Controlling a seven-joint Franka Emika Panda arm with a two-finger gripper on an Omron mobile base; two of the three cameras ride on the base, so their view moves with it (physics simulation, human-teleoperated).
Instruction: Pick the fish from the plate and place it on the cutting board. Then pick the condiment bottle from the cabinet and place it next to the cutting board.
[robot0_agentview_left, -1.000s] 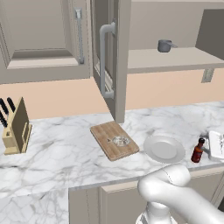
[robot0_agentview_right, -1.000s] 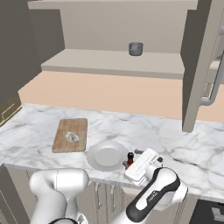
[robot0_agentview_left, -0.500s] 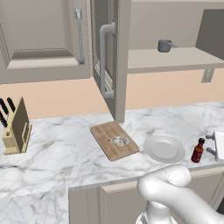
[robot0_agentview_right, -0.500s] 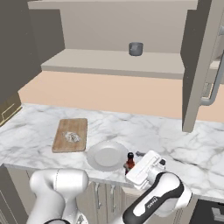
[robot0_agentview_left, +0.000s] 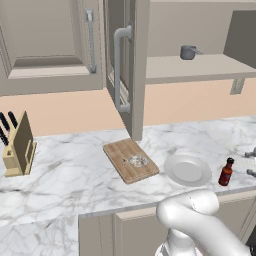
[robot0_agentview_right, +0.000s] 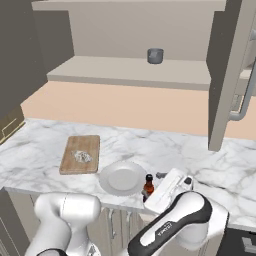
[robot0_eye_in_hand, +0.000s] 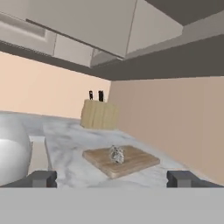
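- Fish (robot0_agentview_left: 136, 161) lies on the board (robot0_agentview_left: 131, 160), near its middle; also seen lying there from the hand camera (robot0_eye_in_hand: 116, 154).
- Plate (robot0_agentview_left: 188, 170) sits bare, just beside the board on the bench (robot0_agentview_left: 65, 165).
- Bottle (robot0_agentview_left: 226, 172) stands upright on the bench on the far side of the plate from the board, close to the plate rim. In the right base view the bottle (robot0_agentview_right: 148, 185) stands just beside the white wrist.
- Cabinet (robot0_agentview_left: 131, 70) door hangs open; a small grey pot (robot0_agentview_left: 188, 52) sits on the shelf.
- Knife block (robot0_agentview_left: 18, 145) stands well apart, at the far end of the bench.
- Judgement: both placements look done. The bottle is beside the plate rather than the board, so "next to" may be a loose fit.
- Risk: arm bulk is close to the bottle; a careless swing while pulling away could tip it, as it is slim and tall. A low sweep could also nudge the plate.
- Pincer (robot0_eye_in_hand: 112, 178): jaws spread wide, nothing between them, touching nothing, aimed level across the bench toward the board.
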